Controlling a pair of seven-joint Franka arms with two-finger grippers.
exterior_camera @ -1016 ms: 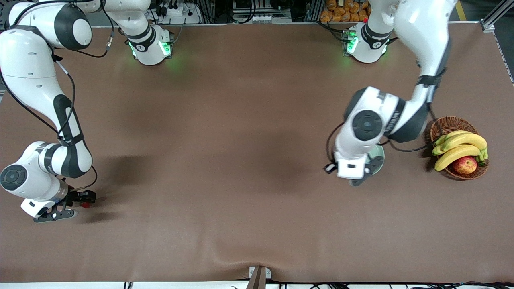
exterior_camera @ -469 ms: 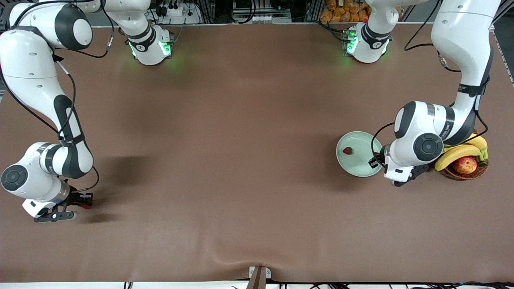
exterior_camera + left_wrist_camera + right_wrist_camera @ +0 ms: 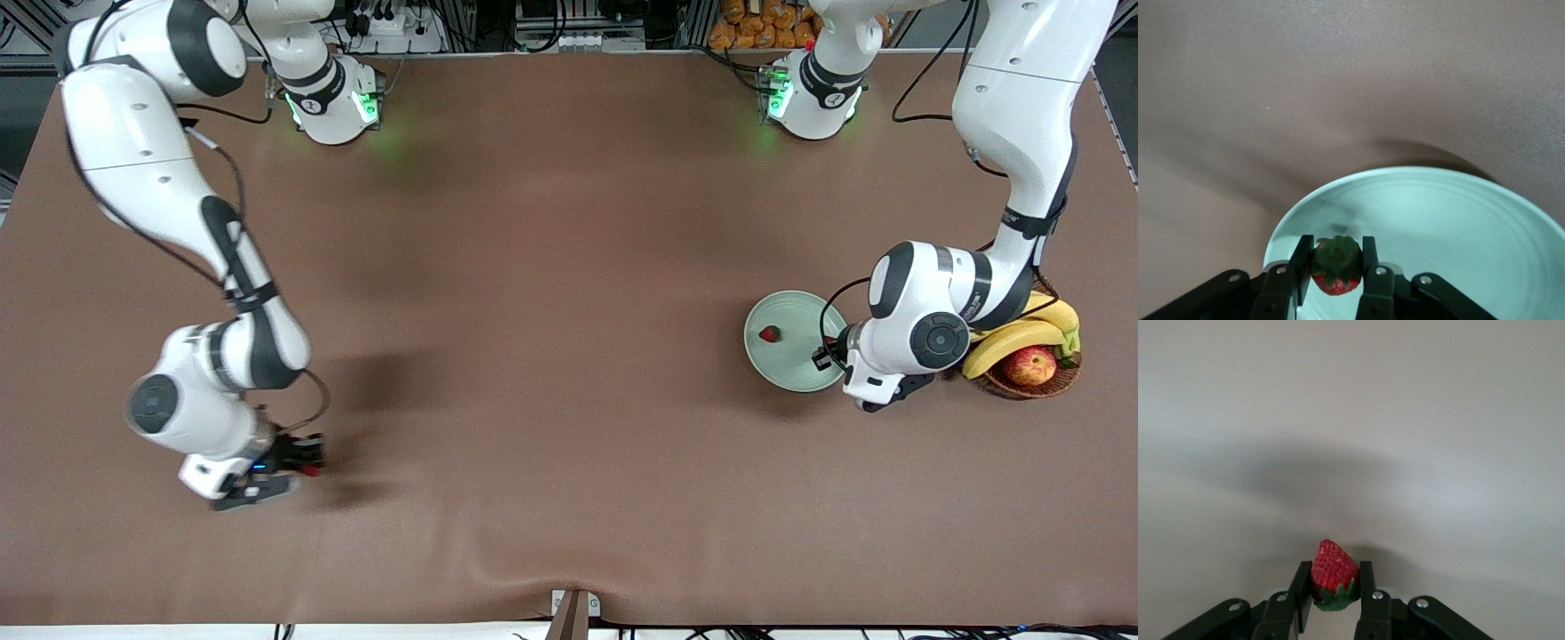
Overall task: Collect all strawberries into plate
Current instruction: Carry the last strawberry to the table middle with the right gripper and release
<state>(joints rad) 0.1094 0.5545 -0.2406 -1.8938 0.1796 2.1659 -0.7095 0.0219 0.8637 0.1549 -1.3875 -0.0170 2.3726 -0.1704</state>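
The pale green plate lies near the left arm's end of the table, and one strawberry rests in it. My left gripper hovers low over the plate's basket-side edge, shut on a second strawberry whose green cap faces the camera; the plate fills the left wrist view below it. Toward the right arm's end, my right gripper hangs just above the brown table, shut on a third strawberry with its red tip pointing outward.
A brown wicker basket holding bananas and an apple stands beside the plate, right by the left arm's hand. The brown table cover has a fold near its front edge.
The right gripper closed on its strawberry and carried it toward the table's middle. The left arm swung from over the plate to its basket-side edge, uncovering the plate and the berry in it.
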